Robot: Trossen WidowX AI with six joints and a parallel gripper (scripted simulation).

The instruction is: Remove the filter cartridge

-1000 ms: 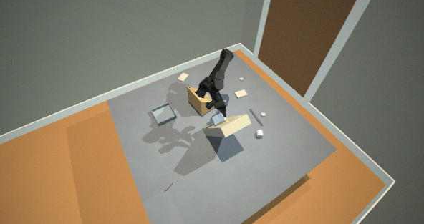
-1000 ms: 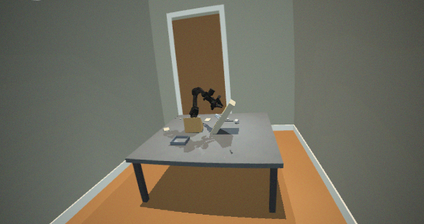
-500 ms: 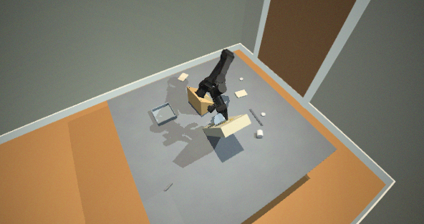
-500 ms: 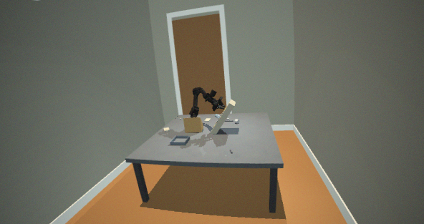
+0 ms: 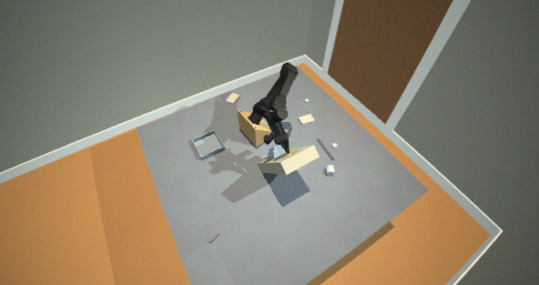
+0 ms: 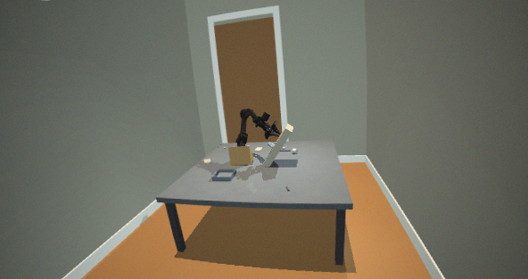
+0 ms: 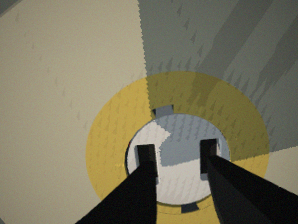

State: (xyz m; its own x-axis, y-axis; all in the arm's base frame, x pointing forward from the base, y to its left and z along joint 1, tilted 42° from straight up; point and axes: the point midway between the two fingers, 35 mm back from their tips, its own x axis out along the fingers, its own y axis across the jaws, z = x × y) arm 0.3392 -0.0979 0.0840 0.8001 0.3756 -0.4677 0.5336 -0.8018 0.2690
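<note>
Reaching into the face of the round white filter cartridge (image 7: 174, 163), the black parallel-jaw gripper (image 7: 178, 155) has its two fingertips seated at the two narrow dark slots, one tip per slot, with the jaws partly closed at slot spacing rather than clamped on anything; nothing is gripped between them. The cartridge sits flush in its socket, ringed by a yellow collar (image 7: 107, 143) on the tilted cream service panel (image 7: 67, 63), with small notches visible at the top and bottom of the socket's rim. Doing this step well likely means keeping both tips square and equally deep in the slots, then turning the wrist about the cartridge's own centre so its lugs meet the notches; an off-centre twist could lever a tip out or jam the part. Whether the tips are fully bottomed in the slots cannot be told. Farther off, the shallow blue-grey square tray (image 5: 208, 145) waits on the grey table (image 5: 319, 208), well apart from the panel, beyond the tan wedge block (image 5: 252, 126).
</note>
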